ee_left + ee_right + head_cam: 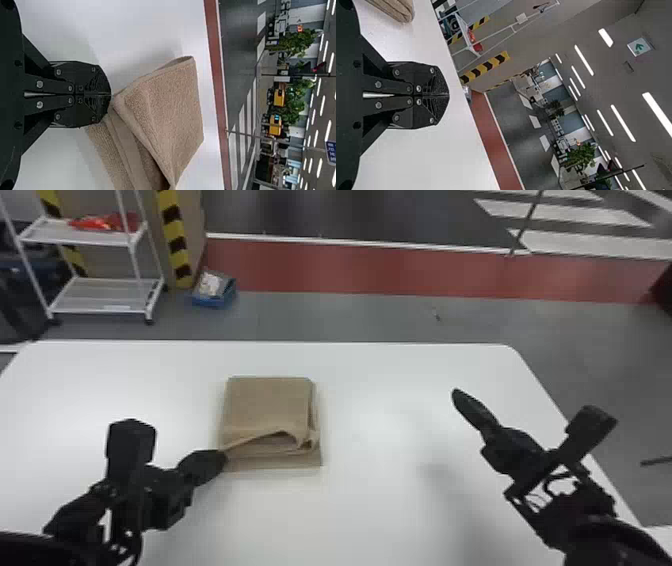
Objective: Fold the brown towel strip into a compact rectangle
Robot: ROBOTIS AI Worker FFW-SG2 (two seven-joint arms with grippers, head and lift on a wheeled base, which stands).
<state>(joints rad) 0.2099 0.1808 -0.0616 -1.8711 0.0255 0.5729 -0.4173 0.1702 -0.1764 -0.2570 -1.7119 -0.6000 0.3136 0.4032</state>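
One towel corner (120, 99) between left fingers (204, 467)

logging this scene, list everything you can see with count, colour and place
towel: one, brown, folded on the table
table: one, white, before the robot
rack: one, white, beyond the table, left
red item: at least one, red, rack's upper shelf
container: one, blue, floor beside the rack
floor band: one, red, beyond the table
plants: several, green, far background
ceiling lights: many, white, overhead
left gripper: one, black, shut on the towel's near left part
right gripper: one, black, shut, over the table's right side
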